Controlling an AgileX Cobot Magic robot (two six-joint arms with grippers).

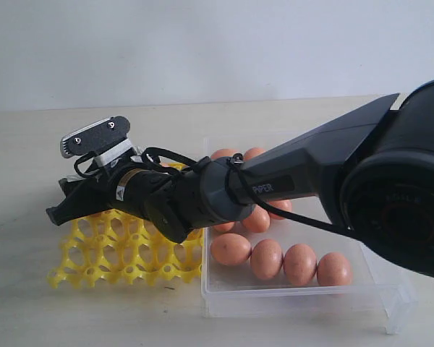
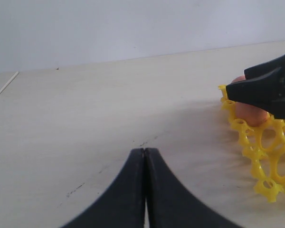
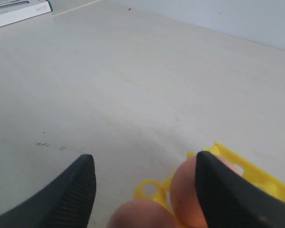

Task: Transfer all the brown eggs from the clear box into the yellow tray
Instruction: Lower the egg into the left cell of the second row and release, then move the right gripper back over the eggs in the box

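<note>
My right gripper (image 1: 61,210) reaches across over the far left corner of the yellow tray (image 1: 116,254), its jaws spread wide. In the right wrist view the gripper (image 3: 145,161) stands open over two brown eggs: one (image 3: 142,214) lies low between the fingers, the other (image 3: 184,190) sits in the tray (image 3: 148,190) against one finger. Several more brown eggs (image 1: 266,259) lie in the clear box (image 1: 296,298) at the right. My left gripper (image 2: 144,151) is shut on nothing, well above bare table, facing the tray (image 2: 261,147), an egg (image 2: 249,115) and the right gripper (image 2: 256,90).
The clear box stands right beside the tray's right edge. A cable loops off the right arm (image 1: 311,170) above the box. A white flat object (image 3: 19,12) lies at the table's far edge. The left arm does not show in the exterior view.
</note>
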